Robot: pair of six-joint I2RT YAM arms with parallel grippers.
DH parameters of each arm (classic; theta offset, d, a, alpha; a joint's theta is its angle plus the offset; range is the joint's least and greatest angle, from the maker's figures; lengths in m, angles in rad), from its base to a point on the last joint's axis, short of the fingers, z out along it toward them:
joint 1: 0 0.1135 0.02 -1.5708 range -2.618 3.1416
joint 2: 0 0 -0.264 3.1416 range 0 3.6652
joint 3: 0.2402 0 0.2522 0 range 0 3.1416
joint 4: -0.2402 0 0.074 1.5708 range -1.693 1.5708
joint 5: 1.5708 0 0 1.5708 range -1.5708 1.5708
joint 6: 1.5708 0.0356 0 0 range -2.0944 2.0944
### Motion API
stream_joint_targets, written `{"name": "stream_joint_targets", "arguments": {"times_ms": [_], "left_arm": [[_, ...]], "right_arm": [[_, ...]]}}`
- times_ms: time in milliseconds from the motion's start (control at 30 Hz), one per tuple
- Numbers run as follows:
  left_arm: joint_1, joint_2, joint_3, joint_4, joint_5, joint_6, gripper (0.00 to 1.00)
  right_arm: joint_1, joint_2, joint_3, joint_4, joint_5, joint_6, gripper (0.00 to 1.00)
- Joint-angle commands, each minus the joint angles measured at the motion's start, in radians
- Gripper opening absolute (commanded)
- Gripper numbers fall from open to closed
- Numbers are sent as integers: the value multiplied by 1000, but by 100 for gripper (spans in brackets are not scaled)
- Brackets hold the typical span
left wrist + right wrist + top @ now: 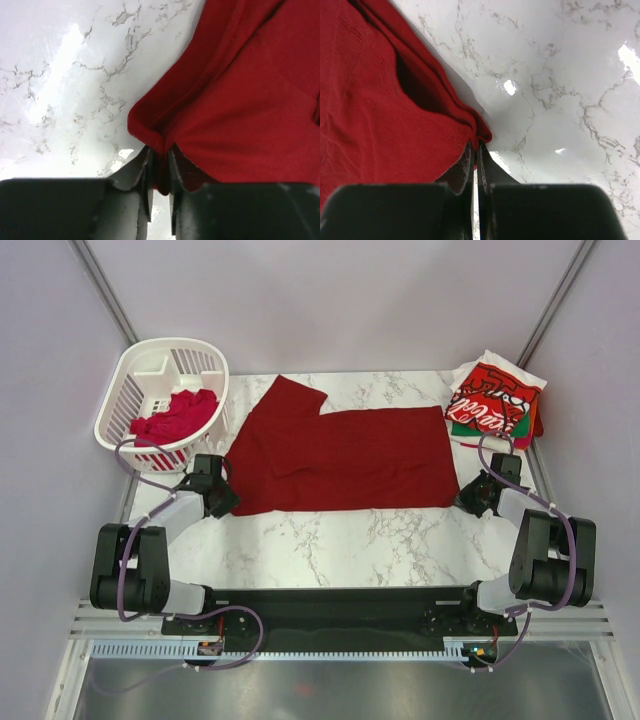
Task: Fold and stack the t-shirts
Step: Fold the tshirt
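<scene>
Pinching both near corners, probably to fold the hem away. Overhead: dark red shirt (pixel 340 460) lies flat just right of the basket (pixel 120 400), folded stack (pixel 495 400) far right of it. Left wrist: left gripper (pixel 160 151) clamped on a bunched, soft corner. Right wrist: right gripper (pixel 475 146) almost fully closed on the thin knit hem, over the glossy marble table (pixel 560 75).
</scene>
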Motion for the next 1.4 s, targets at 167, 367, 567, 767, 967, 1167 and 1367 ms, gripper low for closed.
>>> {"name": "stream_joint_targets", "arguments": {"times_ms": [167,367,567,767,967,1167,1367], "left_arm": [[7,-32,5,58,-18,-13,2],[6,-218,-71,-46,62,-57,2],[6,-386,-155,-126,165,-79,2],[-11,-522,-224,-223,252,-131,11],[-17,-637,-203,-256,390,-171,86],[-19,-678,-60,-338,304,-64,86],[-23,-594,91,-350,257,16,83]], "right_arm": [[-29,-40,-16,-54,-5,23,0],[-156,-189,-28,-187,7,-16,0],[-176,-307,-90,-266,-25,-6,0],[-176,-446,-100,-364,-13,-29,11],[-167,-569,-22,-451,-18,-38,95],[-32,-650,67,-393,2,6,95],[424,-514,248,-272,146,36,90]]}}
